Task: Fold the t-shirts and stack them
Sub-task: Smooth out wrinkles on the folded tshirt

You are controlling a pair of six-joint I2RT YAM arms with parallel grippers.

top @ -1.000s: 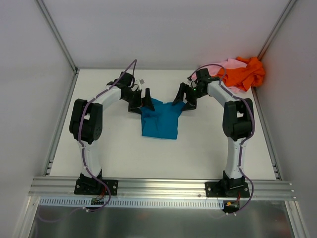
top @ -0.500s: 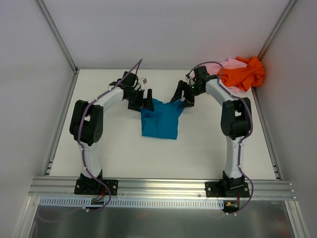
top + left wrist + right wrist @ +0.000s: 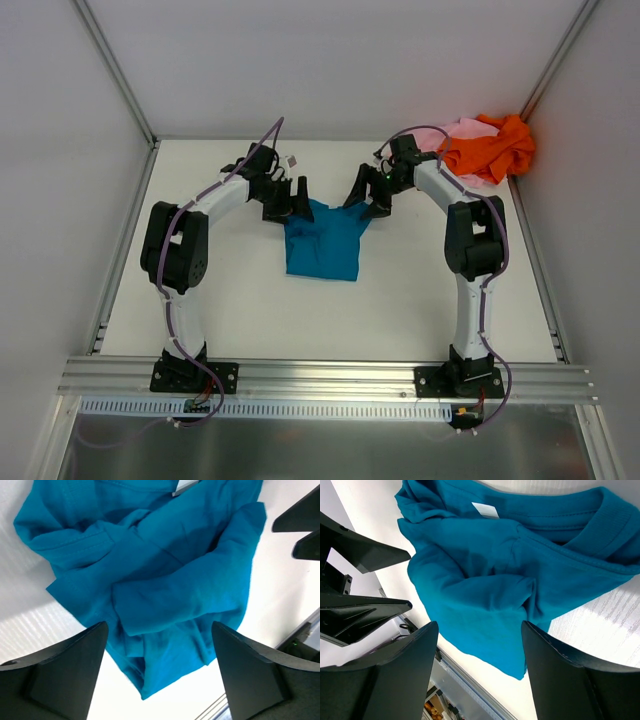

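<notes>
The left gripper [image 3: 293,203] and the right gripper [image 3: 367,200] both stand spread wide, grasping nothing, over the far edge of the teal-blue t-shirt [image 3: 322,240]. It lies crumpled in the middle of the surface [image 3: 230,300]. Only the wrist views show its overlapping folds and white neck tag [image 3: 485,510]. Open surface lies to its near, left and right sides. In the far right corner, the orange t-shirt [image 3: 490,148] hides most of the pink t-shirt [image 3: 462,130].

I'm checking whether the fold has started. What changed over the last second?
The left end effector shifted slightly toward the far wall. The right end effector did the same and also edged leftward. Both are open above the top corners of the teal-blue t-shirt, and neither holds cloth. The shirt lies rumpled as before. The orange t-shirt and pink t-shirt stay heaped in the far right corner.
</notes>
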